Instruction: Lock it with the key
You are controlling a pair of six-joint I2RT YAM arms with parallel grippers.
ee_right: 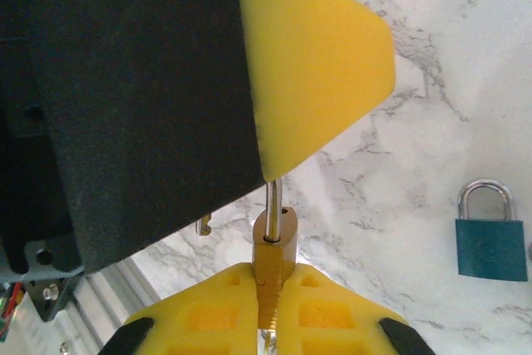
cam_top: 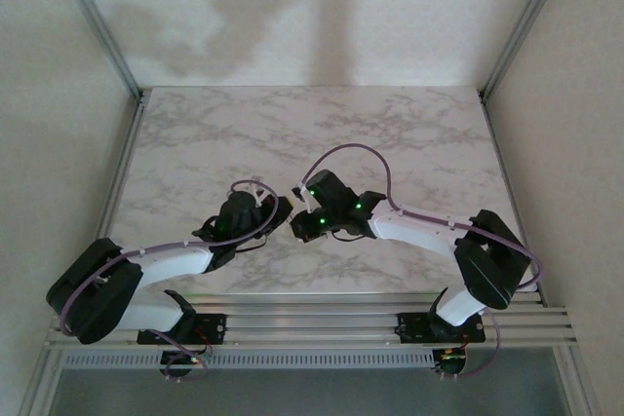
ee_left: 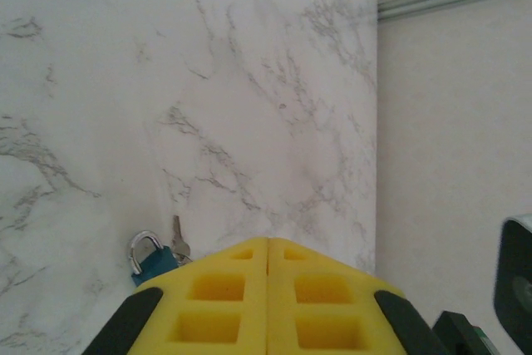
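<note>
At 6 o'clock in right wrist view, right gripper [ee_right: 268,288] is pinching the brass padlock [ee_right: 275,243] upright. Left gripper [ee_left: 267,243], pads [ee_left: 218,288] pressed together, is steadying its shackle [ee_right: 271,197] from 12, likely for keying.

Left arm [cam_top: 166,262]: reaches from its base at the near left, forearm angled toward the table's middle.
Right arm [cam_top: 429,226]: reaches from the near right, forearm angled left toward the middle.
Left gripper [ee_left: 267,243]: 2 yellow pads pressed flat together, no gap between them.
Right gripper [ee_right: 268,276]: 2 yellow pads clamped on the lower body of a brass padlock [ee_right: 274,243].
Meeting point: the 2 grippers sit tip to tip, very close.
</note>
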